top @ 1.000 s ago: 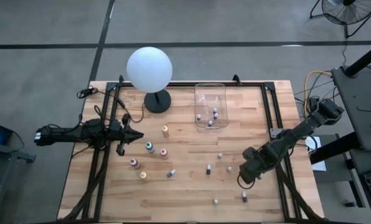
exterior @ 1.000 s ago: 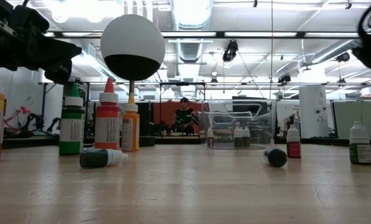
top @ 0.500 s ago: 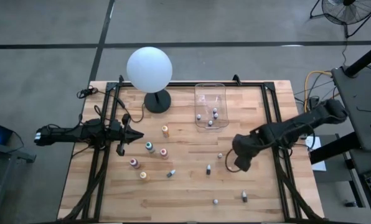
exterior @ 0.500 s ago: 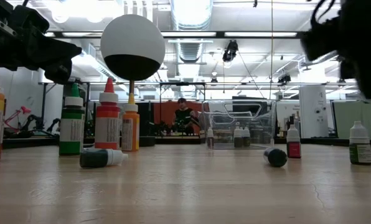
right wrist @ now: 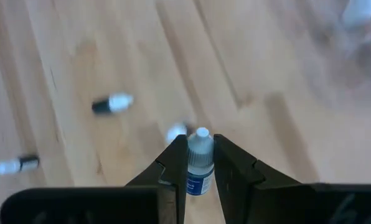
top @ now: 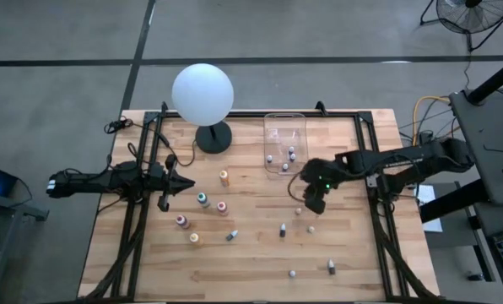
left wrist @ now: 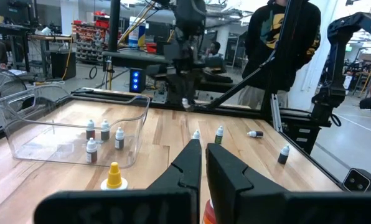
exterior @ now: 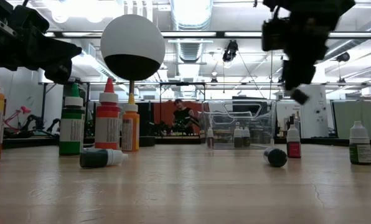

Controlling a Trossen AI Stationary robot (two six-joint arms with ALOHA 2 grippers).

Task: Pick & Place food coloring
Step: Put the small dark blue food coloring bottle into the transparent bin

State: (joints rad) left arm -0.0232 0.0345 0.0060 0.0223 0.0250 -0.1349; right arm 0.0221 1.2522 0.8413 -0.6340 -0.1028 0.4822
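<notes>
Small dropper bottles are scattered on the wooden table: orange (top: 224, 177), teal (top: 202, 199), pink (top: 222, 207) and yellow (top: 194, 238) ones stand left of centre. Tiny dark-and-white ones (top: 283, 229) stand further right. My right gripper (top: 312, 196) hovers right of centre, just near of the clear bin (top: 285, 143), shut on a tiny white-capped bottle (right wrist: 199, 162). In the low view it hangs high (exterior: 297, 68). My left gripper (top: 184, 183) waits shut over the table's left side. My right gripper pinches the tiny bottle by its white cap between the two fingers (right wrist: 173, 168). The blue-labelled body sticks out past the fingertips. The fingers point down at the table, and the bottle is lifted clear of the wood.
A white globe lamp (top: 202, 93) stands at the far edge, left of the bin. The bin holds a few tiny bottles (top: 289, 156). More small bottles sit near the near edge (top: 331, 268). A person (left wrist: 285, 43) stands beyond the table's right side.
My right gripper has swung from the table's near right area toward the far edge and the left, arriving just short of the clear bin, with the bottle carried along. The bottles on the table have stayed where they were.
</notes>
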